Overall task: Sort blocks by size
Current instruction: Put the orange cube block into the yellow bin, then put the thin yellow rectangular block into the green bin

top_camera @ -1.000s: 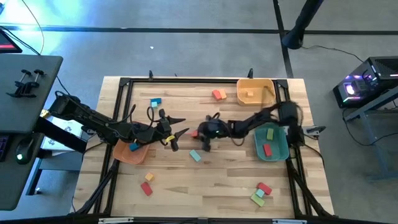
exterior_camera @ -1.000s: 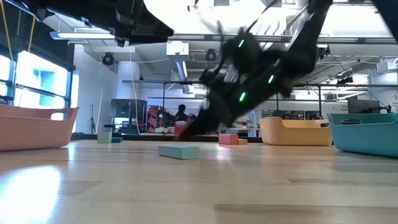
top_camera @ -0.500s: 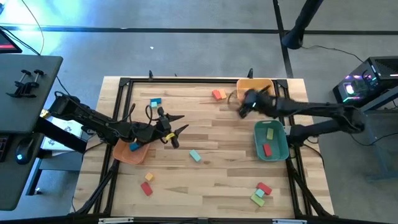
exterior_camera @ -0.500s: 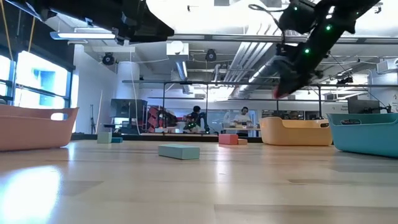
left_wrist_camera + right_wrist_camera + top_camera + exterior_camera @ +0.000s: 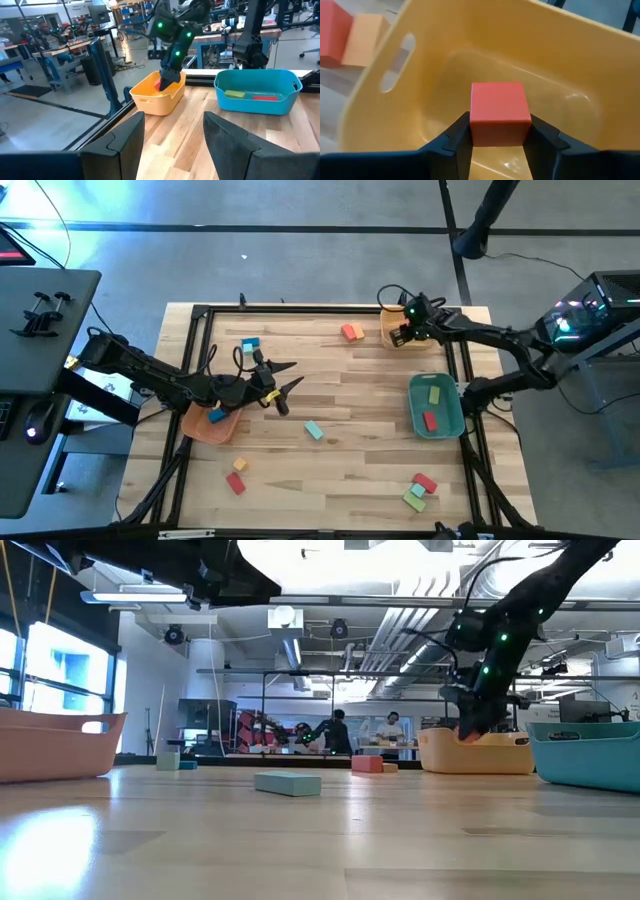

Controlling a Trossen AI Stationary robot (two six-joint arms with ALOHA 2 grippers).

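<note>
right gripper (image 5: 499, 145) pinching red cube (image 5: 499, 110) directly above the yellow bin (image 5: 560, 65) interior, drop goes straight down; left gripper (image 5: 172, 135) spread, idle over bare table beside the orange bin (image 5: 205, 428)

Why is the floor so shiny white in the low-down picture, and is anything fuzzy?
Low view: bright window light bounces off the wooden table as a white glare patch at left, and the near wood looks soft. Right wrist view: the red cube in the right gripper is sharp; the blocks outside the yellow bin blur.
</note>
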